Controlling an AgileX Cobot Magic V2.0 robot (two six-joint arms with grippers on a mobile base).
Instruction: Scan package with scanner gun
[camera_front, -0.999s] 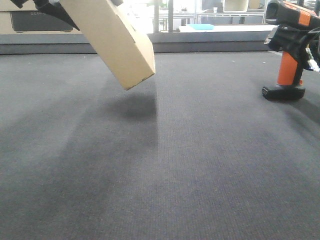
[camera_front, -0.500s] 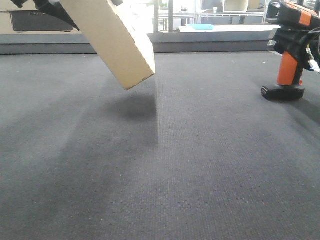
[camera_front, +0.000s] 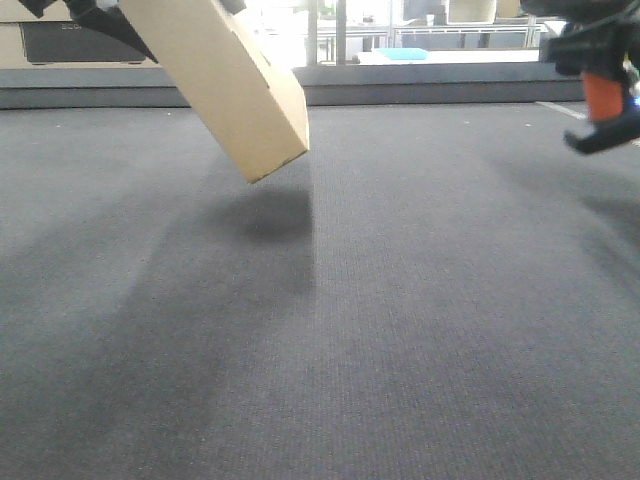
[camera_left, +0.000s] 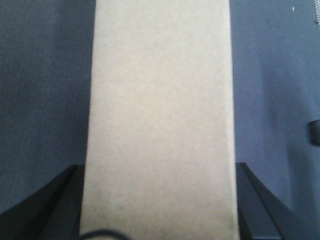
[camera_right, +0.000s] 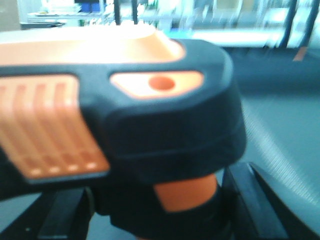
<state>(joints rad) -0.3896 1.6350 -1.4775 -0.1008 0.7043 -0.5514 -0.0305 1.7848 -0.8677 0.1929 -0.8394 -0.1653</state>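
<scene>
Your left gripper (camera_left: 159, 167) has its two black fingers (camera_left: 57, 202) pressed against the long sides of the package (camera_front: 225, 80), so it is clamped on the box. In the front view the package hangs at the upper left, tilted, with its lower corner pointing down at the grey carpet (camera_front: 400, 320) but not touching it, and a soft shadow (camera_front: 265, 215) lies on the carpet right beneath. From your left wrist view you see only one plain tan face of the box filling the middle of the picture. Your right gripper (camera_right: 165, 212) is closed around the orange handle of the scanner gun (camera_right: 150, 125), with a dark finger on either side of it. That view is blurred, yet the black head and orange top of the scanner are clear. In the front view the scanner sits at the upper right edge, its black foot off the carpet, well apart from the package.
</scene>
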